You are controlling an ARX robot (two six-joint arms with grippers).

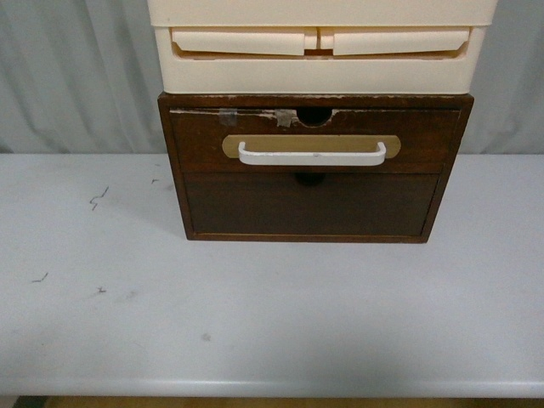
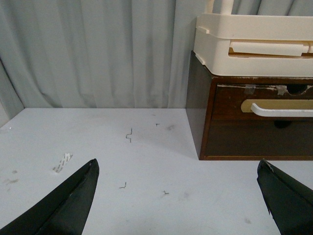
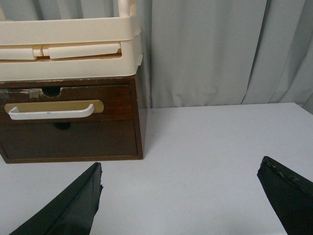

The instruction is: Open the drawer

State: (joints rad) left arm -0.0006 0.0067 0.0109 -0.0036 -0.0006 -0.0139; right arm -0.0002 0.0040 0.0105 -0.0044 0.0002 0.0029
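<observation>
Drawer of dark brown wood, shut flush in the upper slot of a small cabinet. The cabinet stands at the middle of a white table, toward its far edge, in front of a grey curtain. A white bar handle lies level across a tan oval plate on the drawer. The drawer's top edge is chipped, with clear tape stuck over it and a half-round notch cut at its centre. Below it sits a plain lower front with no handle. Cream plastic drawers are stacked on top of the cabinet.

Neither arm appears in the front view. In the left wrist view, the left gripper hangs over bare table, its black fingers spread wide with nothing between them. In the right wrist view, the right gripper is likewise spread wide and empty. Both are well apart from the cabinet and touch nothing.
</observation>
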